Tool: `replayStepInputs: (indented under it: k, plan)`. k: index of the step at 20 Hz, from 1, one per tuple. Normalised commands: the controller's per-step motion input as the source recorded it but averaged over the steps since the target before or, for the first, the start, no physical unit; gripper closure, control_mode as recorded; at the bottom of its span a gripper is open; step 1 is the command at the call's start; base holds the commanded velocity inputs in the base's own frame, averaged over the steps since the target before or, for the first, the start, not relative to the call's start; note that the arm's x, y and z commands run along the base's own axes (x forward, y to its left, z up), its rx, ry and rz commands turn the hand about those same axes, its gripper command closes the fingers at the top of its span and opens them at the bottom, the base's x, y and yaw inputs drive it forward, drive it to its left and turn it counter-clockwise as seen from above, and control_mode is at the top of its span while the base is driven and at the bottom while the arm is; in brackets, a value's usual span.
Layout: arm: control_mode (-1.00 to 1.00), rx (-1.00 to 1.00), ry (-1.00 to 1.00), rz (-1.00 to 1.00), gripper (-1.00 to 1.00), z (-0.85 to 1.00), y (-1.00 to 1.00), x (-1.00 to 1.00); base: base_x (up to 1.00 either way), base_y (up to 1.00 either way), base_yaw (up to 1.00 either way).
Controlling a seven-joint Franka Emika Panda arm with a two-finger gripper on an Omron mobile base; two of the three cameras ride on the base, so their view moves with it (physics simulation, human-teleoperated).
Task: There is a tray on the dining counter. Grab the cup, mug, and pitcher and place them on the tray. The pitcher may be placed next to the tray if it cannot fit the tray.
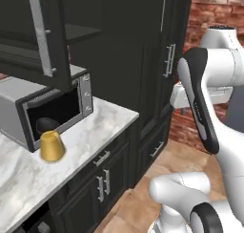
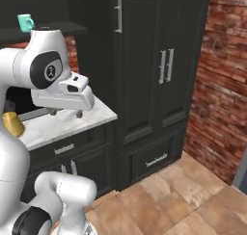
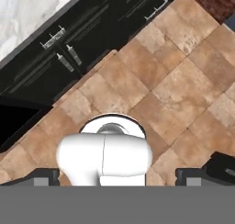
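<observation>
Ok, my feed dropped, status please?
Gripper open, empty, above own base. Pitcher upright before microwave. Mug on shelf. Nothing blocking pitcher.

Glossy white arm [image 1: 224, 132] (dark bands at joints).
</observation>
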Motion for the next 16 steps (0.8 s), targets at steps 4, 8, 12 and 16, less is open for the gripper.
replayStepInputs:
  k: [4,8,12,16]
  plan:
    - [1.00,0.00,0.00,0.00,-1.00,0.00,0.00,0.00,0.55,-0.46,0.47]
    - [1.00,0.00,0.00,0.00,-1.00,0.00,0.00,0.00,0.49,-0.27,0.52]
    - [1.00,0.00,0.00,0.00,-1.00,0.00,0.00,0.00,0.43,-0.12,0.57]
    - [1.00,0.00,0.00,0.00,-1.00,0.00,0.00,0.00,0.37,-0.13,0.60]
